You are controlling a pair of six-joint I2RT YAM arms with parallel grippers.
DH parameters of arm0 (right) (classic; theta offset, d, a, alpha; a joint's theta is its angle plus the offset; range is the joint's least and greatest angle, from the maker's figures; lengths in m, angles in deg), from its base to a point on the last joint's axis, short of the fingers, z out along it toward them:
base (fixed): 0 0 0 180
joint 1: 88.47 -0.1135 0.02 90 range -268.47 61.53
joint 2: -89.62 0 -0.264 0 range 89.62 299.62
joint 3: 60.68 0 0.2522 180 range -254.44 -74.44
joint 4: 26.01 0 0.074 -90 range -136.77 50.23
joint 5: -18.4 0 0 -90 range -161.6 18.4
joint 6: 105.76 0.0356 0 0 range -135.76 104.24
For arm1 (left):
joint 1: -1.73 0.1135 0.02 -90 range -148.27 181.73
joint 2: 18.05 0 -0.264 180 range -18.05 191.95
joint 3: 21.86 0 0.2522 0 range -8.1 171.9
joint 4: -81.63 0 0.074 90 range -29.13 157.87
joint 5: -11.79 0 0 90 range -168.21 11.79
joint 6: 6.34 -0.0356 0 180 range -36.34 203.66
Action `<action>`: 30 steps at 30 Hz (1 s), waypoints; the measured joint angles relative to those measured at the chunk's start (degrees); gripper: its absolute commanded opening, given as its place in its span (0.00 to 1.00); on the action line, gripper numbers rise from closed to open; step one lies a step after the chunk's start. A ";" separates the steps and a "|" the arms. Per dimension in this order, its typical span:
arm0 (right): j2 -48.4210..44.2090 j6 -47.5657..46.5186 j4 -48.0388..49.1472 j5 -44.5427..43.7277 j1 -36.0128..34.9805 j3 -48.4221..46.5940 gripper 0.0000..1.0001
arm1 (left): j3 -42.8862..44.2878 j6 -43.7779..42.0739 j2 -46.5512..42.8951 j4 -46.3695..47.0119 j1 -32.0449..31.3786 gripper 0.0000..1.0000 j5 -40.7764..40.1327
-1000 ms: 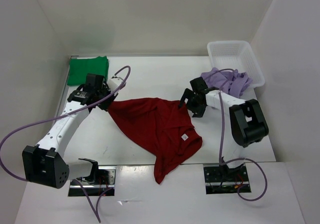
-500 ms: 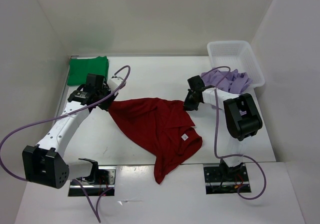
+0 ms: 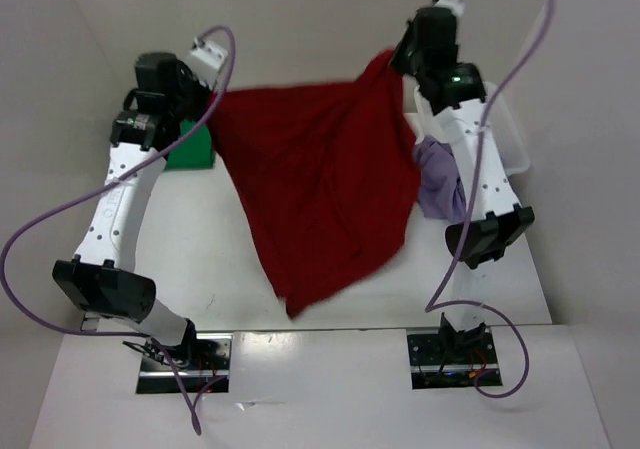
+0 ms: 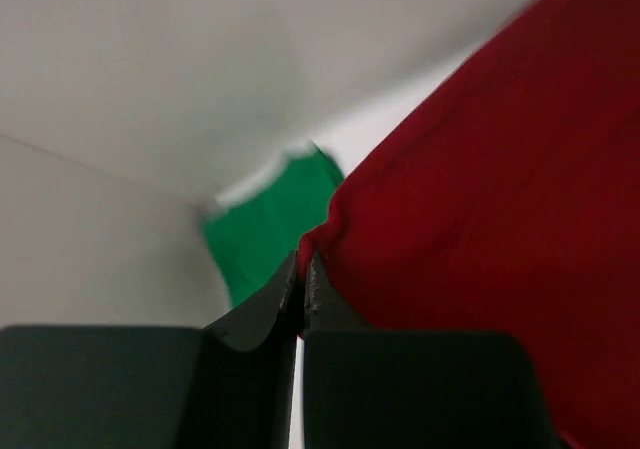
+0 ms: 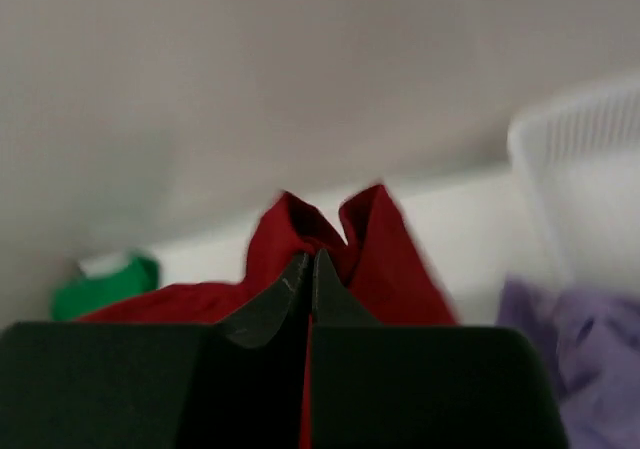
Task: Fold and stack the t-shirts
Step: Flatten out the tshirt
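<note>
Progress check: not much of the folding can be counted as done. The dark red soft cotton t-shirt [image 3: 320,189] is held up in the air above the white table [image 3: 200,259], stretched between the two arms, so its fold is judged to be only at the spread-out stage.

The left gripper [image 4: 302,274] is clamped tight on one top edge of the red cloth, with no gap seen between the fingers. The right gripper [image 5: 308,269] is pinched shut on the other top corner, where a little bunch of fabric is pushed up above the tips.

The bright green cloth t-shirt [image 3: 192,155] is parked at the far left corner of the table. It looks flat and maybe folded, but most of it is hidden behind the left arm, so that can't be confirmed.

The pale lavender t-shirt [image 3: 440,184] is crumpled beside the white plastic lattice basket [image 5: 580,179], clearly unfolded. Whether it is partly inside can't be told.

So two shirts are reckoned to be left to fold, plus all of the stacking.

Texture-wise, the red fabric is thin and limp. It hangs in a rough triangle with soft diagonal drapes, narrowing to a point at the bottom. The basket is rigid, with an open grid wall.
</note>
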 measured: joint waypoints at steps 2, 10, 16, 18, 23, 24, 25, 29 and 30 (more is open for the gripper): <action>-0.98 -2.19 0.76 -2.08 0.44 -10.25 0.00 | 7.48 -0.83 0.74 1.60 0.96 0.00 0.31; -12.96 -7.85 -1.40 -9.84 -5.88 -4.92 0.00 | 4.52 -4.83 -3.61 5.31 2.36 0.00 2.08; -20.44 -6.69 -1.73 -14.10 -13.11 29.07 0.00 | -17.97 -9.33 -6.75 4.61 2.58 0.00 3.32; -22.69 -3.74 -1.99 -13.53 -15.52 40.87 0.00 | -25.62 -11.04 -8.33 3.52 2.62 0.00 3.43; -29.14 7.43 -2.16 -6.54 -22.99 66.29 0.00 | -44.54 -15.30 -15.39 0.20 2.69 0.00 3.34; -29.29 9.84 -2.16 -4.85 -25.16 69.48 0.00 | -47.43 -16.04 -16.28 -0.28 2.67 0.00 3.34; -28.89 11.89 -2.14 -3.26 -27.54 71.78 0.00 | -50.23 -16.39 -16.92 -0.52 2.69 0.00 3.23; -24.48 19.30 -1.81 3.04 -36.74 75.67 0.00 | -56.72 -16.48 -17.14 -2.38 2.95 0.00 2.97; -23.39 20.68 -1.49 4.59 -38.51 76.22 0.08 | -57.31 -16.46 -17.27 -2.73 3.19 0.00 2.97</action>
